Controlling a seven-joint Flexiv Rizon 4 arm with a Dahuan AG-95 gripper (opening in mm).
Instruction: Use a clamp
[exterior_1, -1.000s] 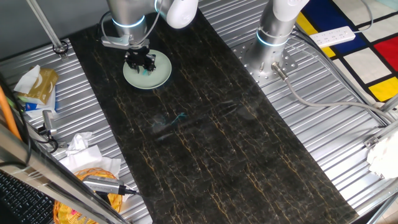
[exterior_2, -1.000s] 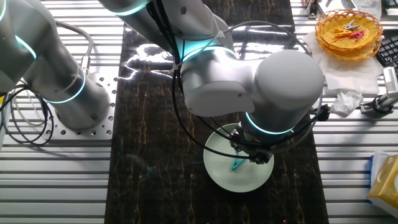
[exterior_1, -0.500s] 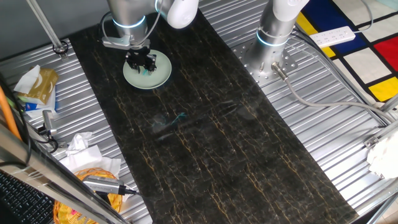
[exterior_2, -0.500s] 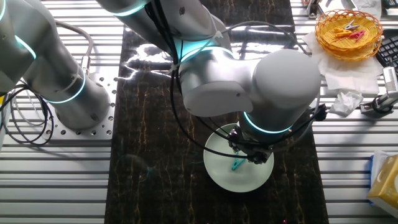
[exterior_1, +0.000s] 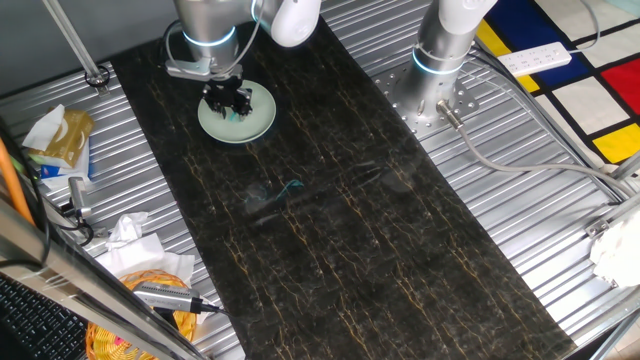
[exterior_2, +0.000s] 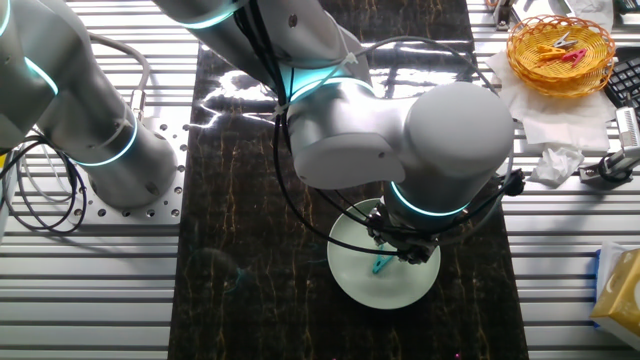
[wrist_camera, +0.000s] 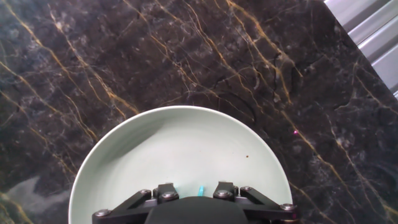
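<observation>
While low over the plate (wrist_camera: 124, 149), jaws open around the clamp (exterior_2: 382, 265), bare marble tabletop (exterior_1: 340, 230) all round.

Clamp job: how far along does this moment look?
Done: the gripper is over the pale green plate, right at the teal clamp. In hand: the clamp shows between the fingers in the hand view, but they are not gripping it. Left: no clamping onto anything is visible yet; the clamp looks close to the plate.
</observation>
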